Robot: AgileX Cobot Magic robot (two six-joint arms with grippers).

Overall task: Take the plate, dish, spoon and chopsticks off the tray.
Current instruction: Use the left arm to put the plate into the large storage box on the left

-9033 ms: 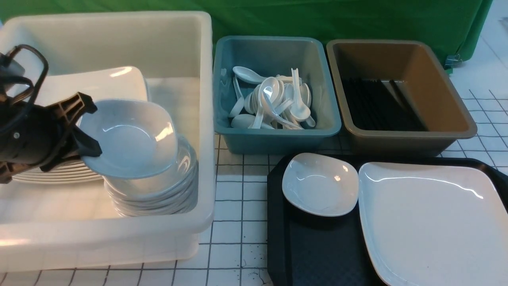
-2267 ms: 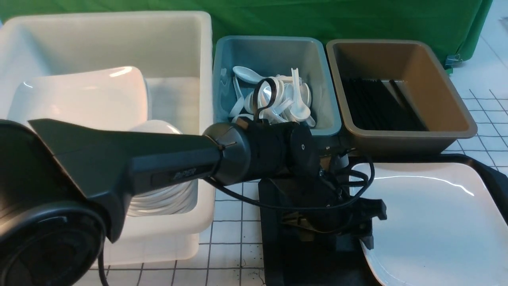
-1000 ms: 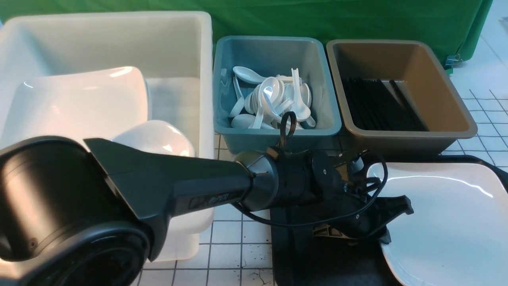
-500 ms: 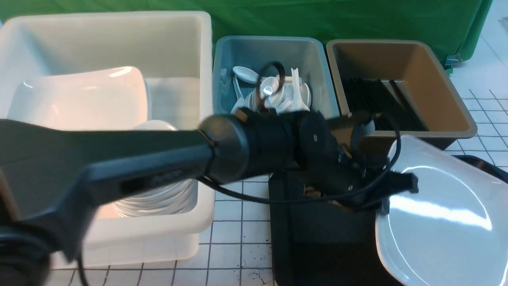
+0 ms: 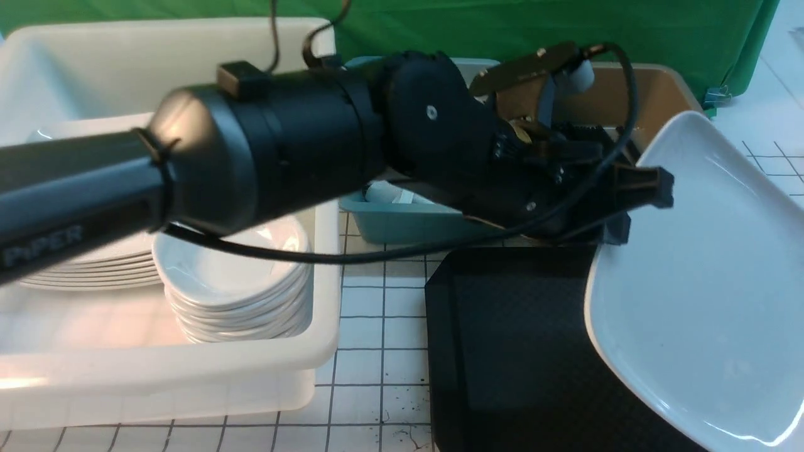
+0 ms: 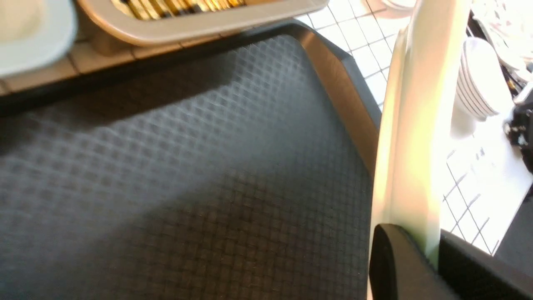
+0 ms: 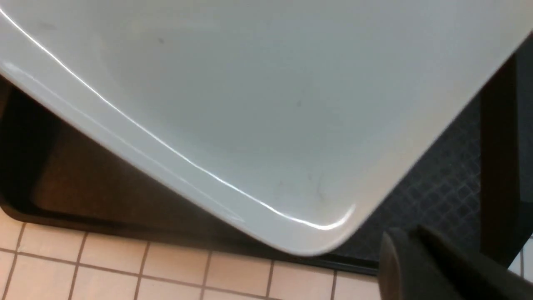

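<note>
Green cloth backs a white gridded desk (image 5: 377, 376). Toward its right edge the plate (image 5: 691, 282) hangs tilted above the tray (image 5: 502, 326), with the left gripper (image 5: 637, 210) clamped on its rim. The right gripper (image 7: 437, 266) is nearly shut. What shows of the tray is otherwise bare, so only stowing the plate seems left. The left arm (image 5: 188, 163) reads "PiPER".

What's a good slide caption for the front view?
Left hand grips the large white plate by its edge, tilted above the black tray; white bin of stacked dishes alongside.
</note>
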